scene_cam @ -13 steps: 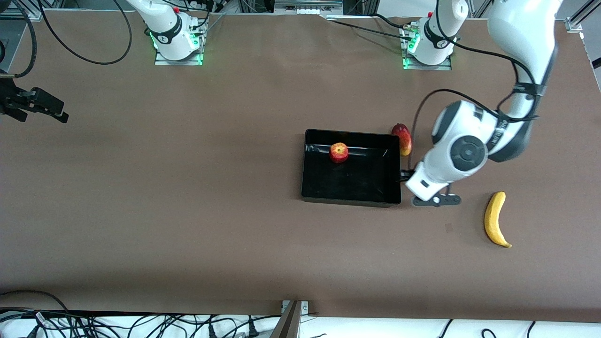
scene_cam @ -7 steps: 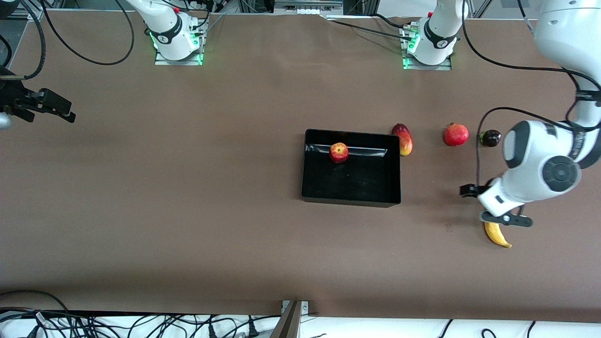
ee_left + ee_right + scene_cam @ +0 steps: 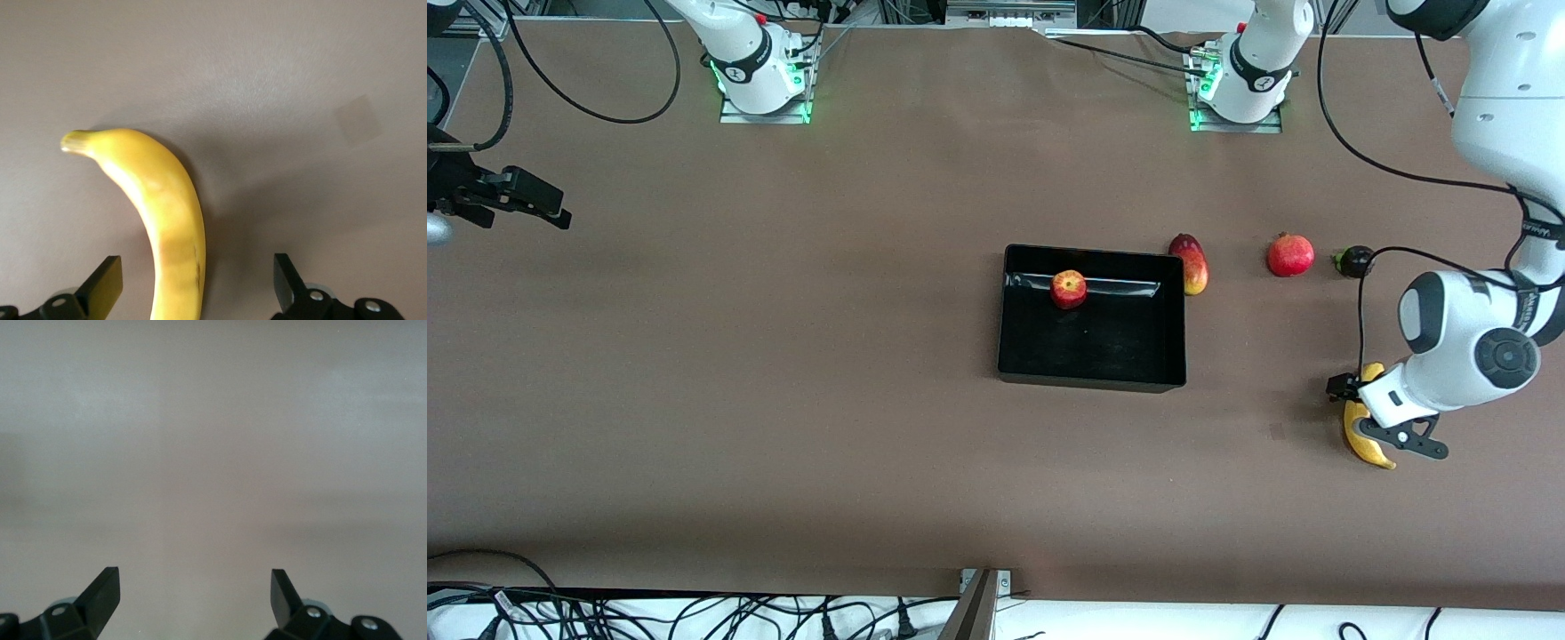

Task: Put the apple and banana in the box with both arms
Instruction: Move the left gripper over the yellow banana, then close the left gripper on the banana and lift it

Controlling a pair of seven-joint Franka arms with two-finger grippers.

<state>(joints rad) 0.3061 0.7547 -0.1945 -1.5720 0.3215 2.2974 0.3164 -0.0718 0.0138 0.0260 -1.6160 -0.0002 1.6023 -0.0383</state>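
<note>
The apple point(image 3: 1069, 289) lies inside the black box point(image 3: 1089, 382), close to the wall nearest the robot bases. The yellow banana point(image 3: 1362, 440) lies on the table toward the left arm's end, nearer the front camera than the box. My left gripper point(image 3: 1356, 402) hangs just over the banana's middle, hiding part of it. In the left wrist view the left gripper point(image 3: 195, 285) is open and the banana point(image 3: 167, 207) runs between its fingers without touching them. My right gripper point(image 3: 547, 209) waits open over bare table at the right arm's end, with nothing between the fingers of the right gripper point(image 3: 193, 597).
An oblong red-yellow mango point(image 3: 1192, 264) rests against the box's outer wall. A round red fruit point(image 3: 1290, 255) and a small dark fruit point(image 3: 1356, 261) lie in a row toward the left arm's end. Cables point(image 3: 694, 613) trail along the table's front edge.
My left arm has swung from beside the box toward its end of the table and now sits over the banana. The right arm has barely moved.
</note>
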